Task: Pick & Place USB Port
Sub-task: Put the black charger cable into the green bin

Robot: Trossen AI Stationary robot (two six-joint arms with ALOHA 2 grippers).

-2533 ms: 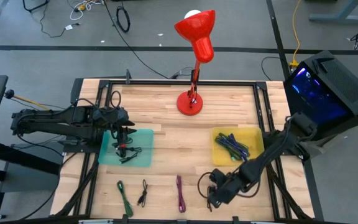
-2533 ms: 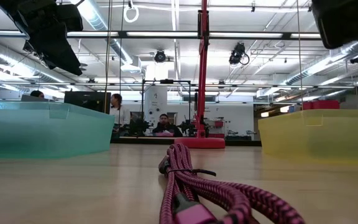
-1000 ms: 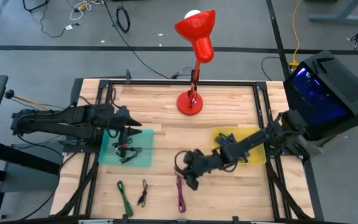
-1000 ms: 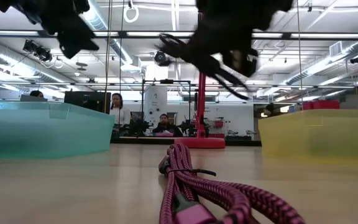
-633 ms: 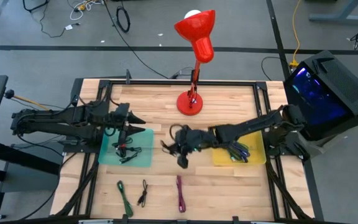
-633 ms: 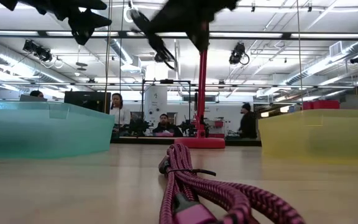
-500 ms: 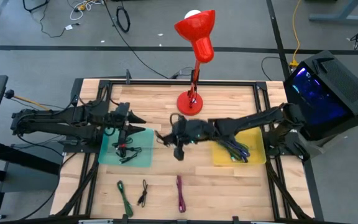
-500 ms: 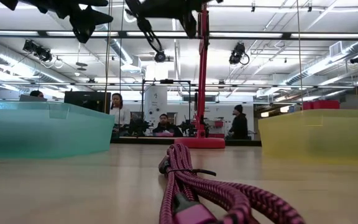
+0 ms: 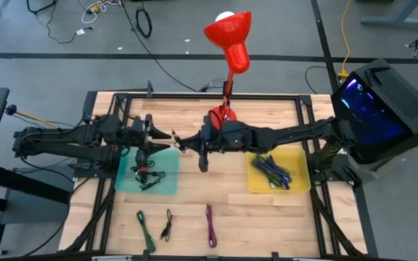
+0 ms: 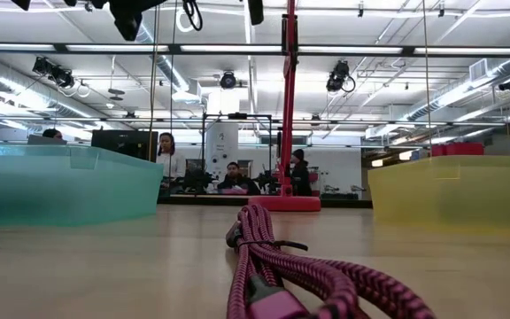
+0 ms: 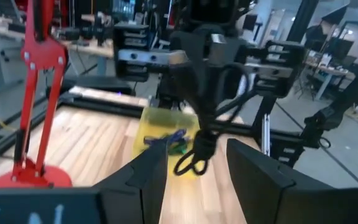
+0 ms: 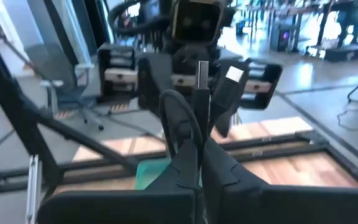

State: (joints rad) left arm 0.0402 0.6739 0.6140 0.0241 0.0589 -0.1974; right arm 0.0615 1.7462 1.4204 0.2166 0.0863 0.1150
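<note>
The black USB cable (image 9: 203, 155) hangs in the air over the middle of the table, pinched in the right gripper (image 9: 182, 143), whose fingers are clenched on it just behind the plugs; in the right wrist view the metal plug (image 12: 201, 76) stands straight up out of the closed fingers with a loop of cord beside it. The left gripper (image 9: 167, 135) faces it from the left, just above the far right corner of the teal tray (image 9: 167, 185), with its fingers spread apart and nothing between them; the two tips are very near each other but apart. This looks like the hand-over step: cable lifted and carried across, not yet passed on. Next, the left fingers need to slide around the dangling cord (image 11: 199, 144) and close firmly before the right ones let go, then lower it into the teal tray.
</note>
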